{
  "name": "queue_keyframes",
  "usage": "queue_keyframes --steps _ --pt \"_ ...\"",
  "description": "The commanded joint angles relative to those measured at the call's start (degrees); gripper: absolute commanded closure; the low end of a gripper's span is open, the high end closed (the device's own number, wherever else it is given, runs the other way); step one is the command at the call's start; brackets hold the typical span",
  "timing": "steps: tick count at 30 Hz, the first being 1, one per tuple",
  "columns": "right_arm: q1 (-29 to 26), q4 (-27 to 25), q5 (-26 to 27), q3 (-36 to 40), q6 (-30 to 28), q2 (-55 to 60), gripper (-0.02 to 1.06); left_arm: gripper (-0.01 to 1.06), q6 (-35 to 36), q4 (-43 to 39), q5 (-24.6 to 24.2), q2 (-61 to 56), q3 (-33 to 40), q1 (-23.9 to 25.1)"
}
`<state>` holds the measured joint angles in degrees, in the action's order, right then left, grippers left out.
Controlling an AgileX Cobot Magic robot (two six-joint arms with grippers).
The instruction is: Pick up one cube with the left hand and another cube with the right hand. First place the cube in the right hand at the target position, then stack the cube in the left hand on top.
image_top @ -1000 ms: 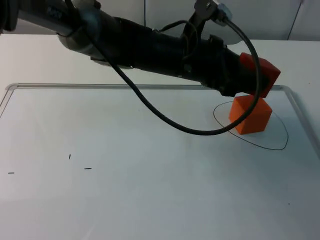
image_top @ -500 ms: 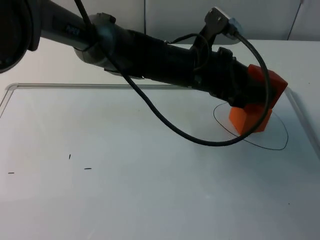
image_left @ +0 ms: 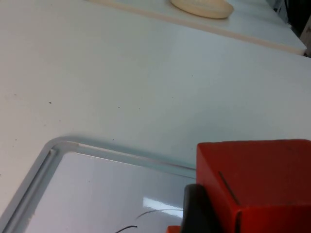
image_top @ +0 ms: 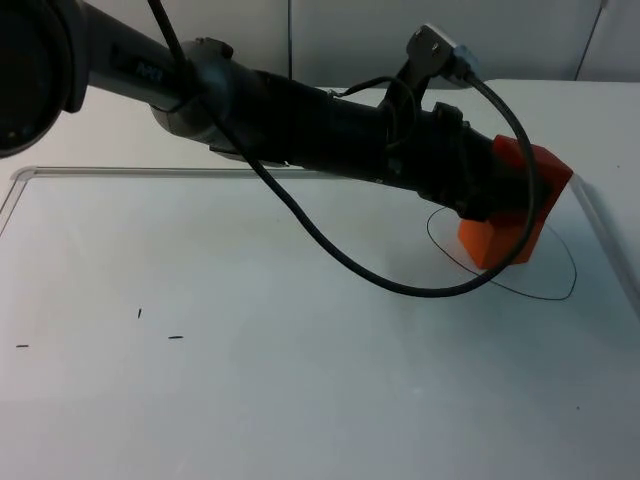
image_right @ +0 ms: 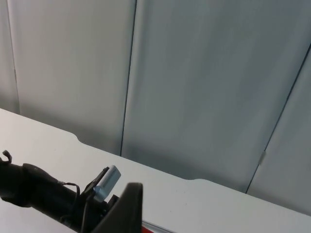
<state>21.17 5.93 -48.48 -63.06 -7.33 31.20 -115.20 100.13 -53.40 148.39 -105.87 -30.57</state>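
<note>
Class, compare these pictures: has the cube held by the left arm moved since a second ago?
Yes. The held cube, shut in the left gripper, has come down towards the lower cube inside the drawn circle.

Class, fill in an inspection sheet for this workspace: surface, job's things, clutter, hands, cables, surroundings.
Surface: white table with a raised-rim board and a drawn circle.
Job's things: lower cube inside the circle; upper cube held over it, contact unclear.
Clutter: small dark marks; a beige object in the left wrist view.
Hands: left hand shut on upper cube; right hand raised, away from the table.
Cables: not reported.
Surroundings: grey partition wall.
</note>
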Motion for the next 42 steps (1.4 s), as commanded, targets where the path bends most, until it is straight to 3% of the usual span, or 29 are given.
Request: queue_keyframes --steps 1,13,16,20,21,25,42 --pt "-0.01 0.35 0.8 0.31 -0.34 -0.5 0.0 1.05 -0.24 -0.18 0.56 0.54 -0.17 -0.45" --pt "-0.01 0.35 1.04 0.31 -0.56 -0.5 0.0 1.02 -0.25 -0.18 1.29 0.87 -0.17 -0.58" --pt "-0.01 0.35 1.13 0.31 -0.56 -0.5 0.0 0.94 -0.25 -0.18 1.44 0.87 -0.17 -0.58" --pt "-0.01 0.35 1.13 0.31 -0.56 -0.5 0.0 0.61 0.12 -0.18 2.34 0.87 -0.17 -0.58" --pt "-0.01 0.35 1.13 0.31 -0.56 -0.5 0.0 0.61 0.12 -0.18 2.34 0.87 -0.17 -0.58" --pt "-0.01 0.35 1.13 0.31 -0.56 -0.5 0.0 0.44 0.21 -0.18 2.56 0.87 -0.17 -0.58" --pt "-0.01 0.35 1.0 0.31 -0.79 -0.5 0.0 0.41 3.17 -0.18 -2.64 -0.98 -0.17 -0.45"
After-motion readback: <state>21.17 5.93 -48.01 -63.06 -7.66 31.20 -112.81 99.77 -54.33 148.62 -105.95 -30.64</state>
